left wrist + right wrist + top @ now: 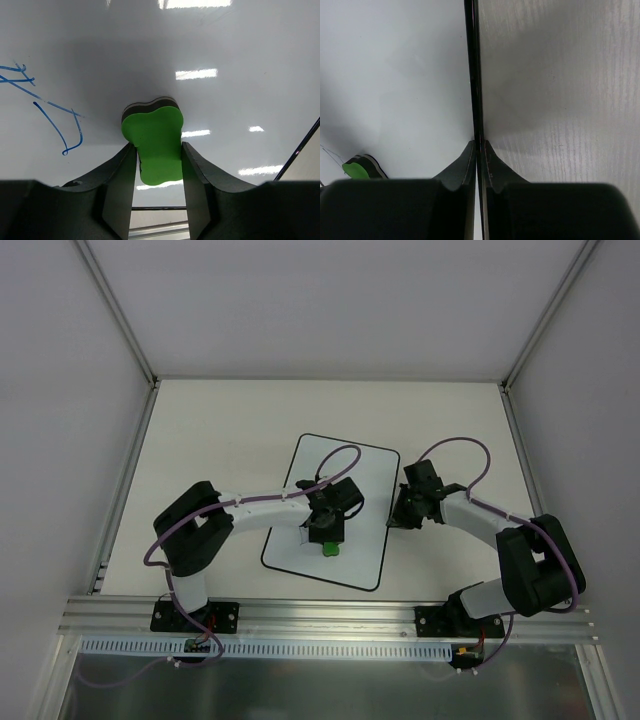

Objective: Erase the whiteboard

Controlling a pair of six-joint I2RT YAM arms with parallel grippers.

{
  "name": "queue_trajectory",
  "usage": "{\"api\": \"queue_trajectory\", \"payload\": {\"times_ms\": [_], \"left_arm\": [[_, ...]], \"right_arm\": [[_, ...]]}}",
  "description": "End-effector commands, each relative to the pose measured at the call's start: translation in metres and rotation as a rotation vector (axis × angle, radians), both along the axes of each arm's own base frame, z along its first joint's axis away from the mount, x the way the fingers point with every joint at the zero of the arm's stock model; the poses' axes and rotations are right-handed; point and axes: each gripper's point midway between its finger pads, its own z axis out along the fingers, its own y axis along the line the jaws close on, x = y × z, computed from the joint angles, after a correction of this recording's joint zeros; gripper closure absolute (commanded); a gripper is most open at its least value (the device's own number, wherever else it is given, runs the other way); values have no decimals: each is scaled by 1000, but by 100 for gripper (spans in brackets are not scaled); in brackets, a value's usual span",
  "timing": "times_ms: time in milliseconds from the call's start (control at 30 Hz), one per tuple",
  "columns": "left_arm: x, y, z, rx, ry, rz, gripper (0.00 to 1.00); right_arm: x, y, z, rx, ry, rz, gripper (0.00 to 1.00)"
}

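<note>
table (pixel 220 440): pale, walled on three sides. We see both arm bases on the rail at 6 o'clock.
whiteboard (pixel 365 540): flat on the table at mid-view, skewed slightly clockwise. Thin black edge (pixel 473 75).
left arm (pixel 260 505): base at 7 o'clock, elbow folded out toward 9, forearm running toward 3 over the board.
right arm (pixel 480 520): base at 5 o'clock, elbow bunched at 4, forearm reaching toward 10 to the board's right edge.
left gripper (pixel 328 530): over board centre, pointing down. Its fingers (pixel 120 180) clamp the eraser from both sides.
right gripper (pixel 478 145): fingers pinched narrow on the whiteboard's edge, one tip on the board side, one on the table side.
eraser (pixel 152 135): green foam on a dark pad, pad face pressed to the board.
blue strokes (pixel 55 125): loose lines at 9 o'clock of the eraser in the left wrist view. We can't read them as letters.
</note>
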Motion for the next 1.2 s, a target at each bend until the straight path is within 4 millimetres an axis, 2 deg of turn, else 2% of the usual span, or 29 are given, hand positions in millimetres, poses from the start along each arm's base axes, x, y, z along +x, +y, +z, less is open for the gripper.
{"api": "queue_trajectory", "payload": {"times_ms": [0, 33, 100, 200, 300, 333, 400, 467, 600, 700, 867, 933, 1000, 1067, 1167], "left_arm": [[4, 17, 1, 62, -24, -11, 89], [4, 21, 0, 67, -22, -11, 95], [1, 35, -6, 94, -8, -13, 99], [8, 61, -10, 109, 17, 30, 100], [15, 110, -20, 166, 44, 99, 100], [11, 113, -21, 170, 48, 99, 100], [18, 136, -20, 183, 53, 131, 100], [27, 153, -19, 195, 51, 148, 100], [39, 169, -22, 220, 66, 152, 100], [48, 169, -25, 235, 80, 127, 100], [66, 147, -22, 197, 92, 73, 100], [72, 129, -18, 150, 96, 42, 100], [70, 111, -16, 145, 86, -24, 100], [72, 85, -7, 101, 74, -76, 100], [73, 64, -10, 80, 98, -113, 100]], "right_arm": [[-30, -15, -26, -84, 114, 5, 94], [-30, -15, -26, -84, 114, 5, 96], [-31, -15, -26, -84, 119, 5, 97], [-32, -15, -26, -83, 123, 6, 100], [-33, -15, -27, -88, 129, 8, 100], [-33, -15, -27, -92, 131, 10, 100], [-33, -15, -27, -97, 133, 10, 100], [-33, -15, -27, -107, 134, 10, 100], [-33, -16, -28, -118, 139, 12, 100], [-33, -16, -28, -121, 139, 15, 100], [-33, -16, -28, -125, 141, 18, 100], [-33, -16, -28, -129, 140, 20, 100], [-32, -16, -27, -131, 139, 19, 100], [-31, -16, -28, -135, 139, 18, 100], [-32, -16, -28, -136, 144, 18, 100]]}}
